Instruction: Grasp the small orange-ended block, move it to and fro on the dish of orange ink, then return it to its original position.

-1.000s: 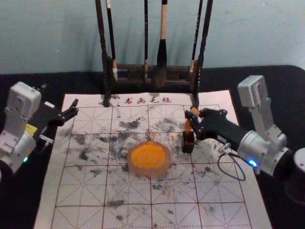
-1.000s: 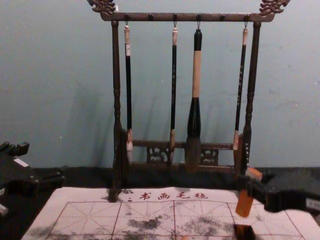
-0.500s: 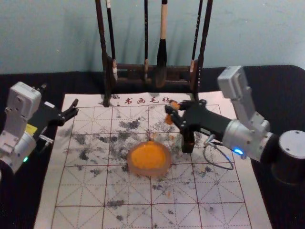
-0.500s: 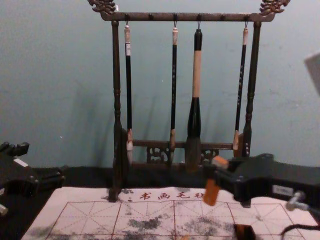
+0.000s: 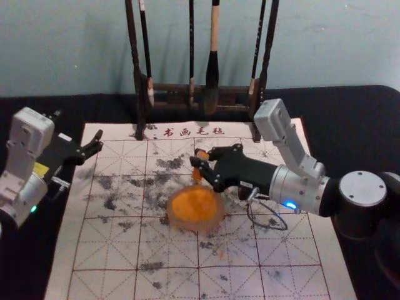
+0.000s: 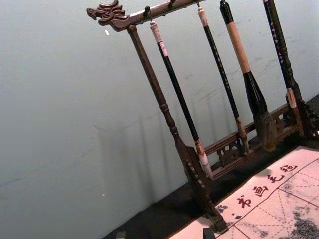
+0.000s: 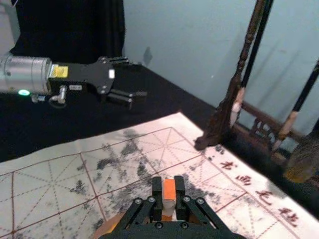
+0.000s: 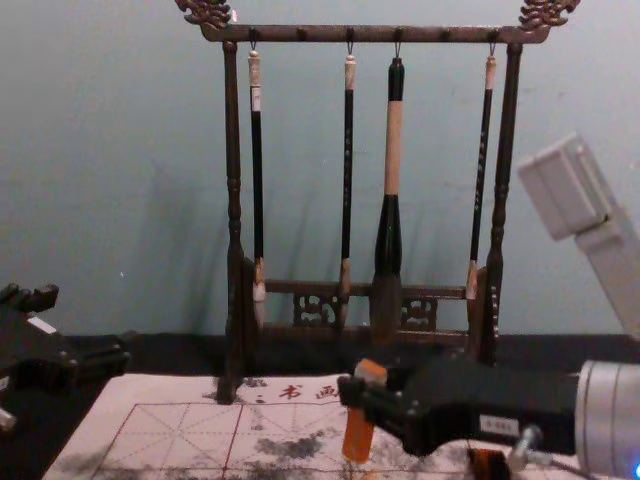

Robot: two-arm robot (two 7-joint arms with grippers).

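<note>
This is a calligraphy workspace, with hanging brushes (image 8: 393, 150) and a gridded, stained mat (image 5: 100, 250).

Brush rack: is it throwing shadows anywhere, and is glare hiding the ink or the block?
Left wrist view: soft shadows from the brush rack and brushes on the wall; head view: no glare hides the orange ink; right wrist view: the orange-ended block, held in the right gripper, shows no glare.

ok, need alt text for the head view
Right pincer grips a small orange-ended block by the far rim of an orange ink dish on a gridded, stained sheet. Left pincer is parked open near the sheet's far left corner; brushes hang from a dark rack behind.
</note>
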